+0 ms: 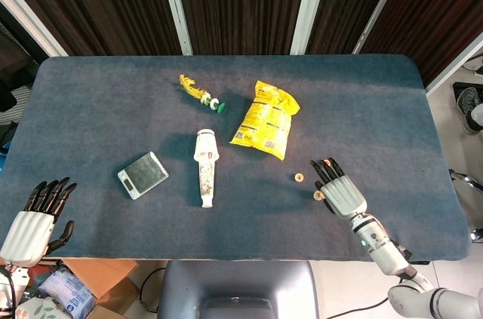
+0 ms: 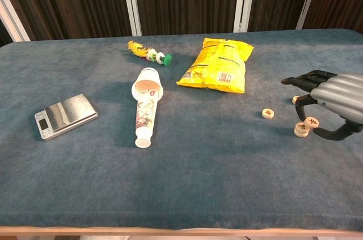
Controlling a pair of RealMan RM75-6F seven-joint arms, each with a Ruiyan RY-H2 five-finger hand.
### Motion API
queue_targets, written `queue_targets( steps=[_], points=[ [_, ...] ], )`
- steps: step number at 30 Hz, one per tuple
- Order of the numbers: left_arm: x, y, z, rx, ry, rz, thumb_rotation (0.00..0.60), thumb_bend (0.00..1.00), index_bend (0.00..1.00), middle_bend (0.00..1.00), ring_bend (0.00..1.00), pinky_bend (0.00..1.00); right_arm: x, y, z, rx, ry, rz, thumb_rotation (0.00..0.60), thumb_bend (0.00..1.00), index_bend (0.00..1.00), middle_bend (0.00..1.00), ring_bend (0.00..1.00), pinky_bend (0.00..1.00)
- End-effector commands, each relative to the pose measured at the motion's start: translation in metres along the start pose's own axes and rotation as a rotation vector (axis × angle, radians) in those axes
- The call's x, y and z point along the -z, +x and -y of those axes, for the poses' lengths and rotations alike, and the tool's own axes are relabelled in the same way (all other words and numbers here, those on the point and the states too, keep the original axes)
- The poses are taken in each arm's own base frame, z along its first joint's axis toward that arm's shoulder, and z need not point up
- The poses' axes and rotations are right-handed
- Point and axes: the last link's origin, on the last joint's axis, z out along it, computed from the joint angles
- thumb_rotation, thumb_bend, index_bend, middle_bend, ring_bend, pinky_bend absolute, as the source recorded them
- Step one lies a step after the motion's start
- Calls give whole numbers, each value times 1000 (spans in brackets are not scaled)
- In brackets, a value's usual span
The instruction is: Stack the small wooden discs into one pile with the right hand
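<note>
Small wooden discs with red marks lie at the table's right. One disc [image 2: 269,113] [image 1: 299,178] lies alone, left of the others. Two lie stacked nearer the front. My right hand [image 2: 333,99] [image 1: 339,187] pinches another disc [image 2: 311,122] between thumb and a finger, low and just right of the front stack, overlapping its edge. A further disc [image 2: 295,99] peeks out behind the fingertips. My left hand [image 1: 34,217] hangs off the front left corner with fingers apart, holding nothing.
A yellow snack bag [image 2: 218,65] lies behind the discs. A paper cup stack [image 2: 146,104] lies on its side mid-table, a small scale [image 2: 63,115] to its left, and a feathered toy [image 2: 148,53] further back. The table's front edge [image 2: 181,230] is near.
</note>
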Motion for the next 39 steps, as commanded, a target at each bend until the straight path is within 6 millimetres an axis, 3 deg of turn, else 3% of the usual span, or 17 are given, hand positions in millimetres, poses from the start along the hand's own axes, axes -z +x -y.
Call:
queue_targets(
  steps=[1, 11, 28, 34, 39],
  points=[
    [-1, 0, 1, 1, 3, 2, 600, 500, 0, 0, 0, 20, -1, -1, 1, -6, 4, 1, 600, 484, 622, 36, 0, 0],
    [0, 0, 1, 2, 2, 3, 600, 500, 0, 0, 0, 21, -5, 0, 6, -19, 15, -1, 600, 483, 610, 36, 0, 0],
    [1, 1, 0, 4, 1, -2, 600, 499, 0, 0, 0, 21, -2, 0, 6, -13, 1, 12, 600, 484, 488, 39, 0, 0],
    [1, 1, 1, 7, 2, -2, 600, 499, 0, 0, 0, 21, -2, 11, -3, -70, -34, -34, 600, 483, 474, 40, 0, 0],
    [0, 0, 0, 4, 0, 1, 600, 499, 0, 0, 0, 20, -13, 25, -11, -126, -86, -67, 600, 483, 475, 40, 0, 0]
  ],
)
